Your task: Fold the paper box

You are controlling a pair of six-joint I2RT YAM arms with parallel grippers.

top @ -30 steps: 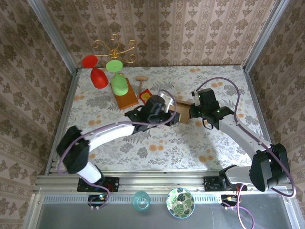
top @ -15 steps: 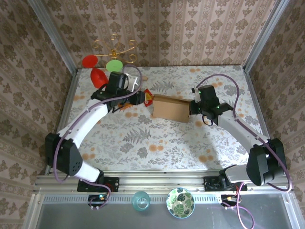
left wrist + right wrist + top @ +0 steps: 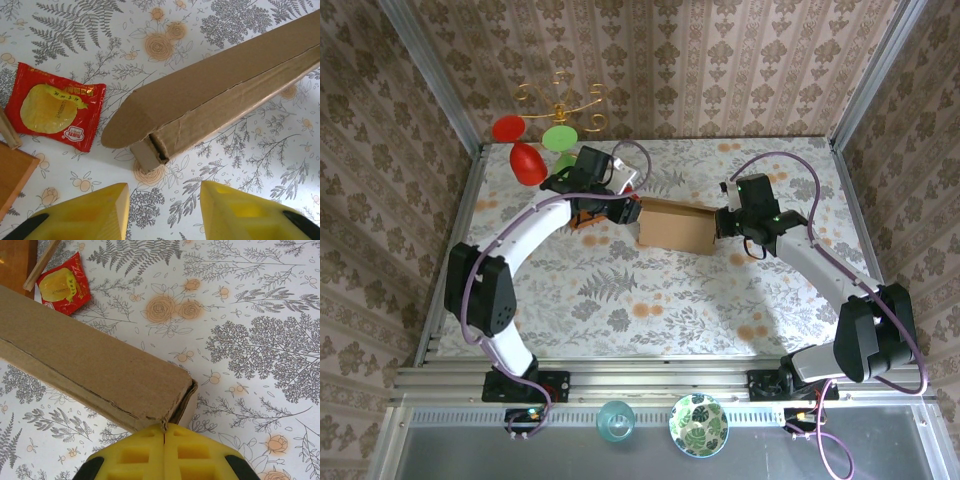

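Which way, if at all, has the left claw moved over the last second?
Yes. The left claw has pulled off the paper box, going left and toward the far edge, closer to the red glass.

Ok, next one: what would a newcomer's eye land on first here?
The brown paper box lies mid-table, folded into a long shape. The right gripper is shut at one end corner, the left gripper open just short of the other. A red-yellow packet lies beside that end.
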